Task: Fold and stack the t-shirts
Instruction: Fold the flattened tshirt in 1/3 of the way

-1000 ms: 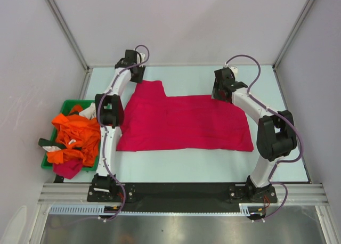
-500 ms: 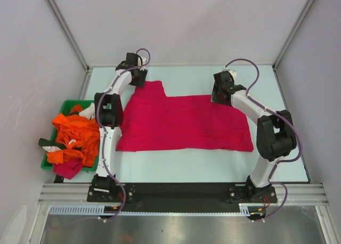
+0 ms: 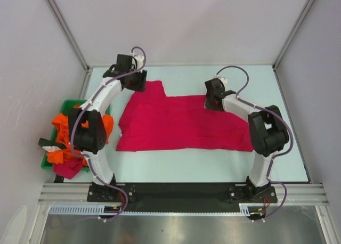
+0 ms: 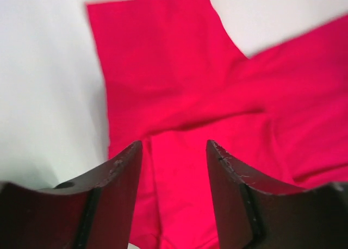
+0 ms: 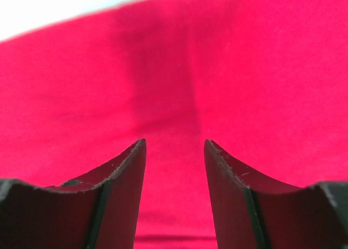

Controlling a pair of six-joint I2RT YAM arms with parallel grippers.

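Note:
A crimson-pink t-shirt (image 3: 181, 121) lies spread flat across the table, one sleeve (image 4: 157, 58) pointing to the back left. My left gripper (image 3: 136, 85) hovers open over that sleeve's root, and cloth shows between its fingers (image 4: 122, 167). My right gripper (image 3: 211, 102) stands open over the shirt's back edge, with only red cloth (image 5: 174, 69) below its jaws. Orange t-shirts (image 3: 59, 148) lie bunched in the green tray at the left, partly hidden by my left arm.
The green tray (image 3: 71, 102) sits at the table's left edge, with a dark pink cloth (image 3: 66, 169) hanging over its near corner. Grey walls close in the back and both sides. A black rail (image 3: 181, 189) runs along the near edge.
My left arm's elbow has swung left over the tray, and its gripper has risen well above the sleeve. My right gripper has moved left and nearer, onto the shirt's back edge.

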